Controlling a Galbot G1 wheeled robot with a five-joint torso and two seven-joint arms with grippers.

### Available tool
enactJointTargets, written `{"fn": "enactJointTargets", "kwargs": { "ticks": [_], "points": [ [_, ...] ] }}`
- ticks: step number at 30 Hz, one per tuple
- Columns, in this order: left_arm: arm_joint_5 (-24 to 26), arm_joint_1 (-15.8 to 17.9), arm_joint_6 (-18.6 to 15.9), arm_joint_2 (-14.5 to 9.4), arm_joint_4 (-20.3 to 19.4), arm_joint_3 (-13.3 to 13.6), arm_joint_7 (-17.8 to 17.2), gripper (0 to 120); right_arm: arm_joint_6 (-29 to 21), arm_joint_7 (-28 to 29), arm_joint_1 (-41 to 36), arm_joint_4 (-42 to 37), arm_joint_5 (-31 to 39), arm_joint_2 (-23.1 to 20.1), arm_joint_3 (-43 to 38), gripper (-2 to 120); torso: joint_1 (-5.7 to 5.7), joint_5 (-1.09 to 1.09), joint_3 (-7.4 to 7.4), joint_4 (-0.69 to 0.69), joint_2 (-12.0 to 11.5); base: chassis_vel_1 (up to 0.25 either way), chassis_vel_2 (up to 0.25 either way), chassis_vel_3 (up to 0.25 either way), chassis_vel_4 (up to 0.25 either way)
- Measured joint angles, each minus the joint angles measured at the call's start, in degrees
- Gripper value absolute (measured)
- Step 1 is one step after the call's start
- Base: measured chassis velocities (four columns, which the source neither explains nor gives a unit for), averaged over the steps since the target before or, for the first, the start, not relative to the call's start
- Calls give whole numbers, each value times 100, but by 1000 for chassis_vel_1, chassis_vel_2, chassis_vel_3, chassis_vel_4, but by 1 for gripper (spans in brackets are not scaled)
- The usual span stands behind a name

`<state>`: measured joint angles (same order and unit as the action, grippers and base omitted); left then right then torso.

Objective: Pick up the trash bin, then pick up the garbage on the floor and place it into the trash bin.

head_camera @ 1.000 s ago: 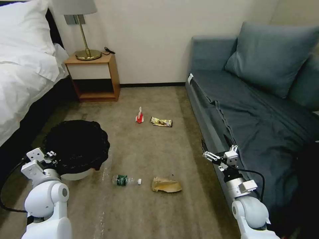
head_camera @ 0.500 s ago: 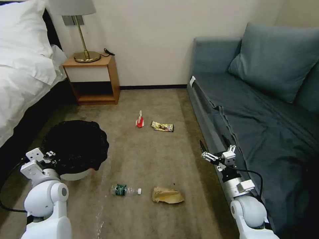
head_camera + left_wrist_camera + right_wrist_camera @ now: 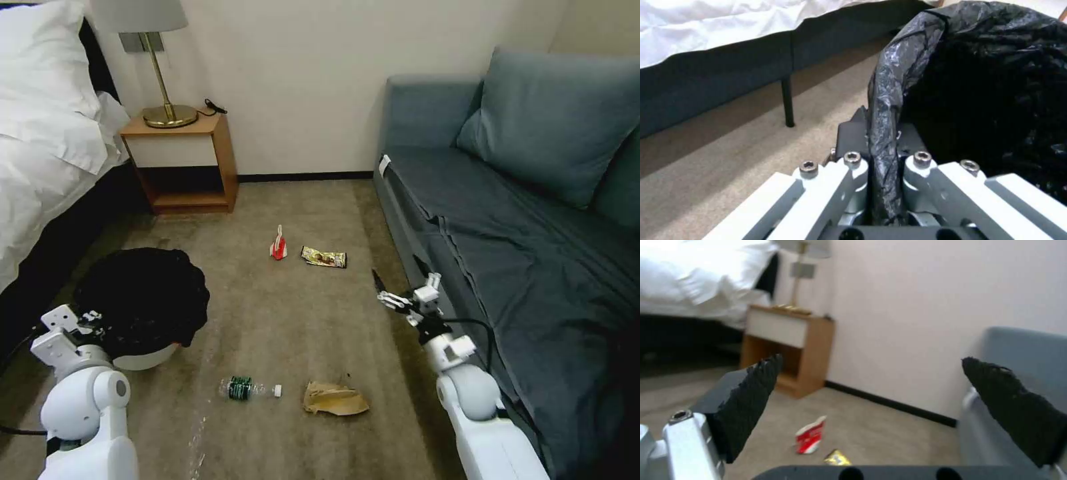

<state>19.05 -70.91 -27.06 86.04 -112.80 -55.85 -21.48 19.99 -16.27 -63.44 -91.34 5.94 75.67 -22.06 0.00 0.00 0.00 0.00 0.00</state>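
**Left gripper clamps the bin rim, right gripper wide above the floor**

The left gripper is closed on the bag-lined rim of the trash bin. The right gripper hangs spread wide beside the sofa. Ahead of it lie the red-and-white packet and gold wrapper; below and behind it lie the brown paper bag and bottle.

The bin is white with a glossy black liner; the bottle is clear with a green label and white cap. The bag is brown, the wrapper gold and the packet red and white (all on beige carpet). The sofa is slate blue, the nightstand tan wood, the bedding white.
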Motion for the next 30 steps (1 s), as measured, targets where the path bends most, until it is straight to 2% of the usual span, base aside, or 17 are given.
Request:
{"fn": "enactJointTargets", "kwargs": {
  "ticks": [2,4,7,9,10,12,13,15,20,26,30],
  "points": [
    [-9,-9,-10,2,5,-22,-1,4,-39,-101,177,156,-7,-116,218,100,0,1,0,0,0,0,0,0,0],
    [-70,-17,-27,25,15,-74,-4,4,-123,-582,702,666,-7,-470,860,100,0,2,0,1,0,0,0,0,0],
    [-111,-20,-28,42,20,-84,-5,4,-133,-805,892,864,-7,-609,1079,100,0,2,0,1,0,0,0,0,0],
    [-219,-16,-28,84,59,-57,-5,4,-242,-1470,1265,1250,38,-1113,1633,100,0,3,0,4,0,0,0,0,0],
    [-219,-16,-28,84,59,-57,-5,4,-242,-1470,1265,1250,38,-1113,1633,100,0,3,0,4,0,0,0,0,0],
    [-330,79,-29,110,133,40,-7,4,-464,-1945,1329,1316,110,-1576,1932,100,0,-1,0,1,0,0,0,0,0],
    [-330,79,-29,110,133,40,-7,4,-464,-1945,1329,1316,110,-1576,1932,100,0,-1,0,1,0,0,0,0,0],
    [-402,144,-29,140,172,121,1,4,-620,-2297,1366,1371,155,-1887,2222,100,0,2,0,-5,0,0,0,0,0],
    [-490,123,-7,213,170,171,4,4,-818,-2828,1526,1529,314,-2074,2624,100,0,2,0,-1,0,0,0,0,0],
    [-610,-7,82,329,124,214,6,4,-1005,-3589,1699,1748,342,-2004,3065,100,0,0,0,0,0,0,0,0,0],
    [-624,-56,85,349,86,193,6,4,-1022,-3787,1717,1873,276,-1914,3200,100,0,0,0,0,0,0,0,0,0]
  ]
}}
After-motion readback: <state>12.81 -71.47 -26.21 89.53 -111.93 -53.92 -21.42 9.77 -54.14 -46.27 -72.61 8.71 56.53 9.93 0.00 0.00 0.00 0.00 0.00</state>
